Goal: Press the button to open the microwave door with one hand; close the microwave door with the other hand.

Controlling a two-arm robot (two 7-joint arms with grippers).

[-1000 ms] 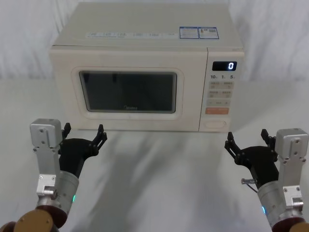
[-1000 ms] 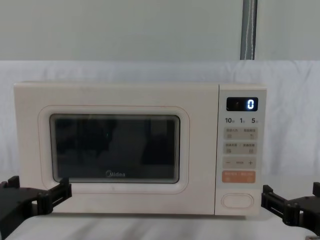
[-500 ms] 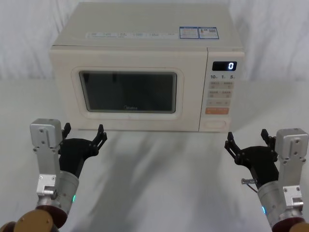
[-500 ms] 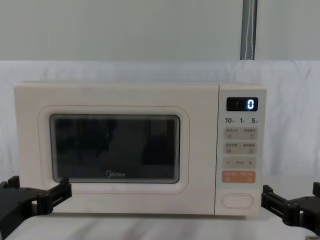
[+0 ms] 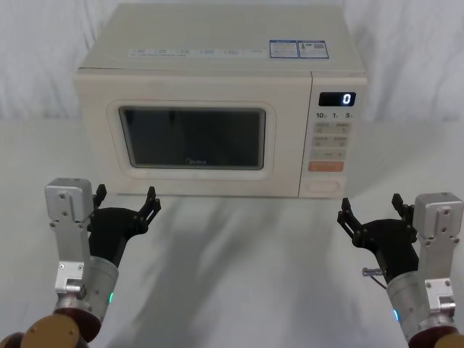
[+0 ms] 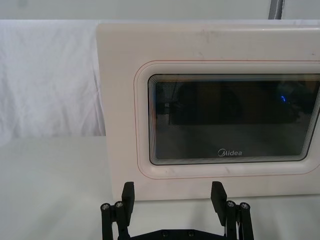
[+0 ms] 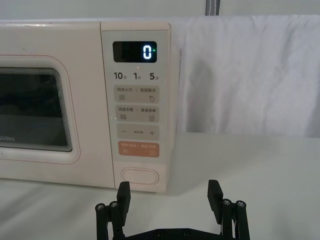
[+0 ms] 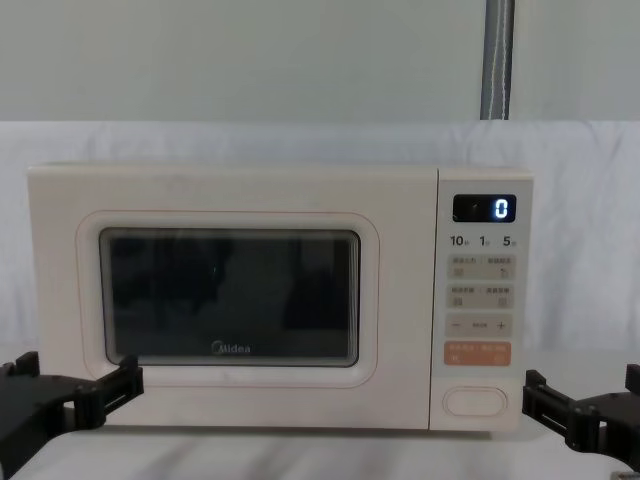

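The cream microwave (image 5: 217,65) stands at the back of the white table, its display showing "0". Its door (image 5: 192,138) with the dark window is shut flush (image 8: 230,297). The wide oval button (image 5: 324,187) sits at the bottom of the key panel, below the orange key (image 7: 140,176) (image 8: 474,401). My left gripper (image 5: 125,197) hovers open in front of the door's lower left (image 6: 172,196). My right gripper (image 5: 370,207) hovers open a short way in front of the button and slightly to its right (image 7: 168,194). Neither touches the microwave.
A white cloth hangs behind the table (image 5: 239,261). Open table surface lies between the two grippers and the microwave's front. A grey pole (image 8: 496,60) stands behind the microwave at the right.
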